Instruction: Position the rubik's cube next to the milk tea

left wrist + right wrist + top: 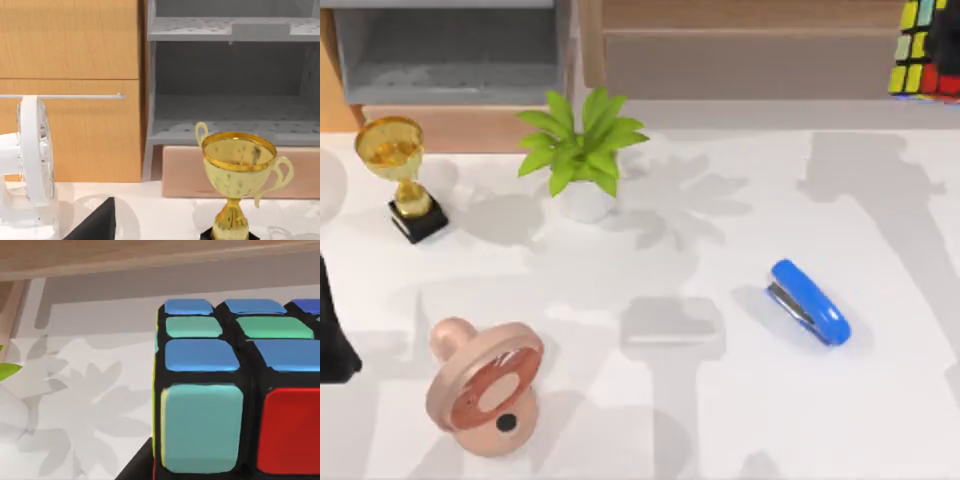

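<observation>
The rubik's cube hangs high at the top view's far right corner, above the table's back edge. It has a black frame with yellow, green and red squares. In the right wrist view the rubik's cube sits very close, showing blue, green, teal and red squares. A dark finger of my right gripper lies against its side, and the gripper is shut on it. My left arm is parked at the table's left edge. The milk tea is out of view.
A blue stapler lies right of centre. A potted plant stands at the back middle and a gold trophy at the back left. A pink round object lies front left. A grey shelf and wooden cabinet line the back.
</observation>
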